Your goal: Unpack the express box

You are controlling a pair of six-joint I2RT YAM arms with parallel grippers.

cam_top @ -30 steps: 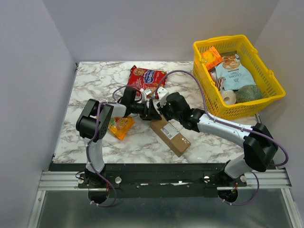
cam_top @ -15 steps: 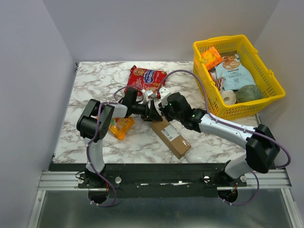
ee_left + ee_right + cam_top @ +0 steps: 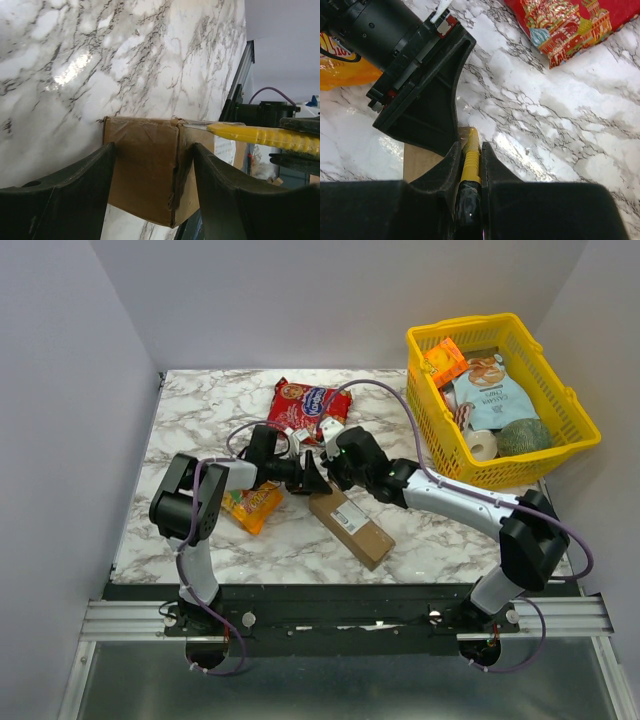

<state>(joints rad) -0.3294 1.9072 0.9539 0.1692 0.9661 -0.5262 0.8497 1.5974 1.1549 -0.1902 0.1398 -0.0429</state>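
Facing express box (image 3: 142, 170) — left hand (image 3: 152, 150) grips box | right hand (image 3: 470, 147) grips knife (image 3: 471, 159) (yellow)

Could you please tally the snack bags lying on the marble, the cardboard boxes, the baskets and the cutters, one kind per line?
Snack bags on the marble: 2 (the red bag, the orange bag)
Cardboard boxes: 1 (the express box)
Baskets: 1 (the yellow basket)
Cutters: 1 (the yellow cutter, in the right gripper)
Total: 5

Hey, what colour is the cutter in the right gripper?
The cutter is yellow, clearest in the left wrist view.
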